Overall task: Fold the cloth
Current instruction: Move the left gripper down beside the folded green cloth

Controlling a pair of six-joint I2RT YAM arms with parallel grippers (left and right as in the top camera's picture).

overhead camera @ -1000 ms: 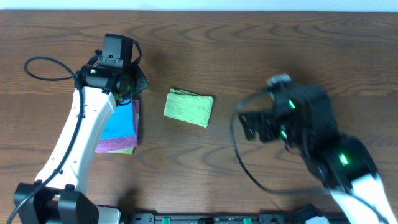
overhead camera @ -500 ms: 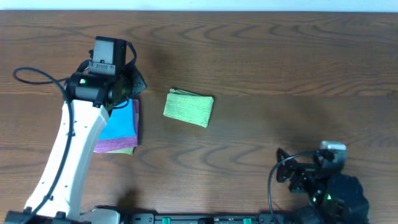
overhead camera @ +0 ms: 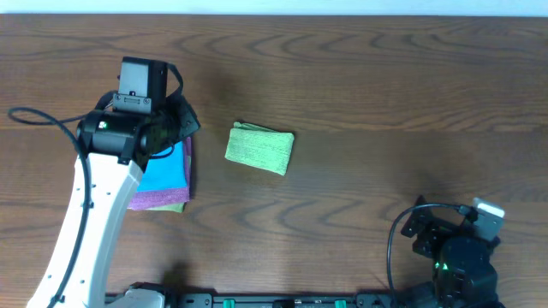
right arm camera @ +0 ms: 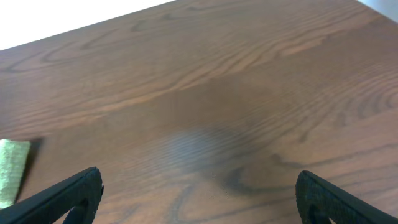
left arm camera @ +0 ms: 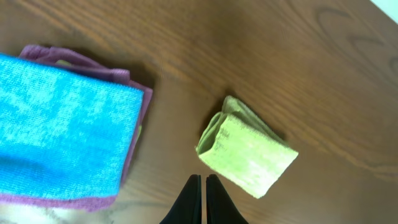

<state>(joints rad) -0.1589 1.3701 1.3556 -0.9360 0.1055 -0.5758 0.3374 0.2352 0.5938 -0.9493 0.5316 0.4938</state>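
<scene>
Right arm: drawn back from mid-table to the near right edge — right gripper (right arm camera: 200, 198) jaws wide apart, empty.
Left gripper (left arm camera: 203, 198): fingers together, holding nothing.
Lime-green microfibre cloth (overhead camera: 259, 148): folded, flat on brown wooden table (overhead camera: 385, 85) — near blue cloth (overhead camera: 167, 169) stacked on pink-magenta cloth (overhead camera: 158, 202).

Green microfibre cloths (overhead camera: 259, 149): two
Blue microfibre cloth (overhead camera: 164, 171): one
Pink-magenta microfibre cloth (overhead camera: 158, 202): one
Robot arms: two, namely the white left arm (overhead camera: 94, 214) and the dark right arm (overhead camera: 458, 267)
Brown wooden worktop (overhead camera: 385, 85): one
</scene>
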